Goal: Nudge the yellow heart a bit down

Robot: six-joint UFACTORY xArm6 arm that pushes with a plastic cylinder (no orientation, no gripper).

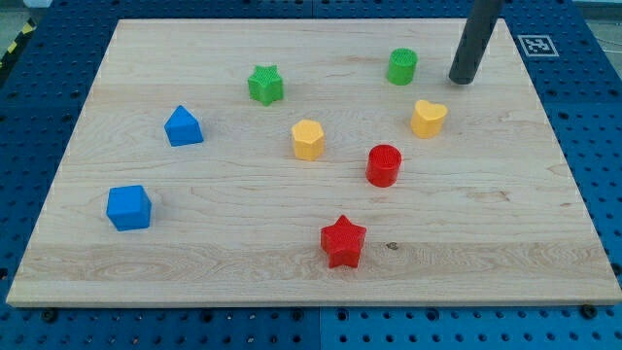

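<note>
Rod's upper part is being cut off by the frame's top edge; my tip [463,81] is being held upper right, above-right of the yellow heart [428,118], apart, gripping nothing. Green cylinder [401,66] is sitting left of the tip. A fiducial tag [537,45] is showing; no readable text.

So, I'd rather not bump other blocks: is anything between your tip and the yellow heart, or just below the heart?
Nothing visible. My tip sits up-right of the yellow heart with bare board between. The red cylinder lies down-left, off a short downward path.
</note>
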